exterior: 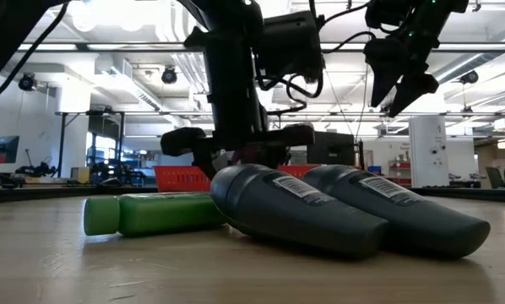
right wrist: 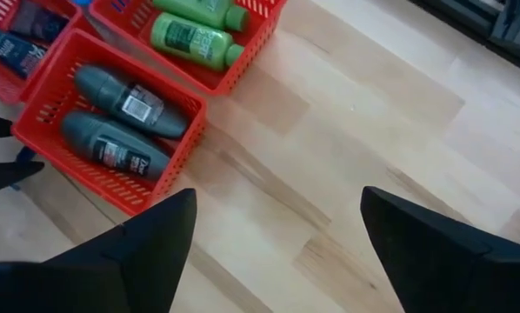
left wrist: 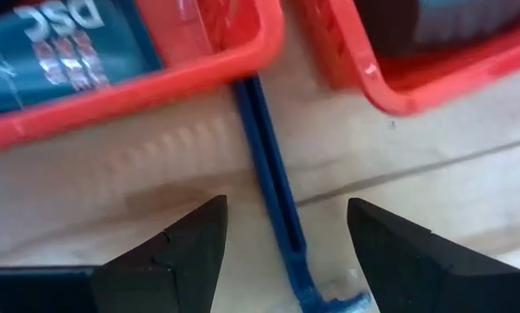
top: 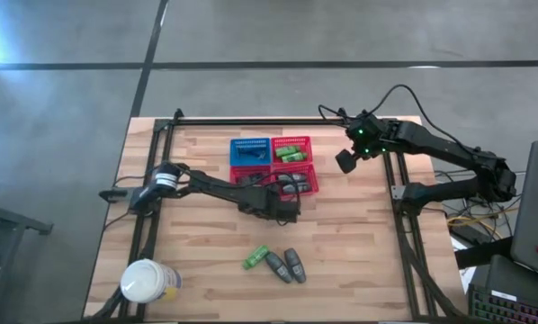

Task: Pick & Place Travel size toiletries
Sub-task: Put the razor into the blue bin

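A bright green bottle (top: 256,257) and two grey rounded bottles (top: 276,265) (top: 294,264) lie on their sides on the near part of the table; the low view shows the green bottle (exterior: 151,213) and the grey ones (exterior: 295,207) close up. More toiletries lie in the mesh baskets: two grey bottles (right wrist: 125,100), green bottles (right wrist: 195,39) and flat dark blue tubes. My left gripper (top: 278,200) (left wrist: 286,235) is open, low over the table just near of the red baskets. My right gripper (top: 348,160) (right wrist: 277,235) is open, raised to the right of the baskets.
One blue (top: 249,149) and three red mesh baskets (top: 291,148) stand together at the table's middle. A thin blue strip (left wrist: 269,165) lies on the wood between my left fingers. A large white jar (top: 147,281) stands at the near left corner. Bare wood lies right of the baskets.
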You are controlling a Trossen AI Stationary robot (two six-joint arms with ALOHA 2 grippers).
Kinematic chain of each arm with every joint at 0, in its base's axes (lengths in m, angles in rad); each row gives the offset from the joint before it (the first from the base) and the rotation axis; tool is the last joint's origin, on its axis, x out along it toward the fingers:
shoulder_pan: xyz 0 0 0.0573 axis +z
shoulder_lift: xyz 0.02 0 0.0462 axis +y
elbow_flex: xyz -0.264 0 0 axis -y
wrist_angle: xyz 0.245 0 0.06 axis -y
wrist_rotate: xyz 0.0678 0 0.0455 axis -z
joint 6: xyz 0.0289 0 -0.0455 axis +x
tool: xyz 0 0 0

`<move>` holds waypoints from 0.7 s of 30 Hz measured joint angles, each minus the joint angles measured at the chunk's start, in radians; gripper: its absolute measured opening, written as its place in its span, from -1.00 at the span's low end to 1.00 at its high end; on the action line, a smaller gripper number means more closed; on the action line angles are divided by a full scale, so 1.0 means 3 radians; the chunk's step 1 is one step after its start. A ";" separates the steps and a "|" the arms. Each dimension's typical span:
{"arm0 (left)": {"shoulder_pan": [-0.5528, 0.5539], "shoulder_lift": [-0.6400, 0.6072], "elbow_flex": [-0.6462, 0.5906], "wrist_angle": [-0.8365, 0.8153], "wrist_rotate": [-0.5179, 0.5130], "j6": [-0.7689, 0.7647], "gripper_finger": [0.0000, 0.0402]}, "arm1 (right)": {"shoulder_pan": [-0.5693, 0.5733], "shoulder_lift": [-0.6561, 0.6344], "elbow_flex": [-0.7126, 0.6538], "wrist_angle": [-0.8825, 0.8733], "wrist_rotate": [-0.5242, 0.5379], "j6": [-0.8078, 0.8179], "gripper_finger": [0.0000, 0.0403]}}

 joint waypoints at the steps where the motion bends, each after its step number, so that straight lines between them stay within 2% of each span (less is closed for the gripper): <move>1: 0.0001 0.0002 0.0000 -0.0017 -0.0044 0.0009 0.19 | 0.0000 -0.0002 0.0000 0.0019 -0.0001 0.0005 0.57; 6: 0.0021 0.0010 -0.0006 -0.0181 -0.0213 0.0044 0.02 | 0.0000 -0.0001 0.0000 0.0032 0.0000 0.0010 0.53; 13: 0.0024 0.0010 -0.0048 -0.0161 -0.0207 0.0273 -0.34 | 0.0000 -0.0001 0.0000 0.0107 0.0000 0.0012 0.45; 21: 0.0024 0.0006 -0.0068 -0.0105 -0.0109 0.0417 -0.65 | 0.0000 -0.0001 0.0000 0.0190 0.0000 0.0013 0.38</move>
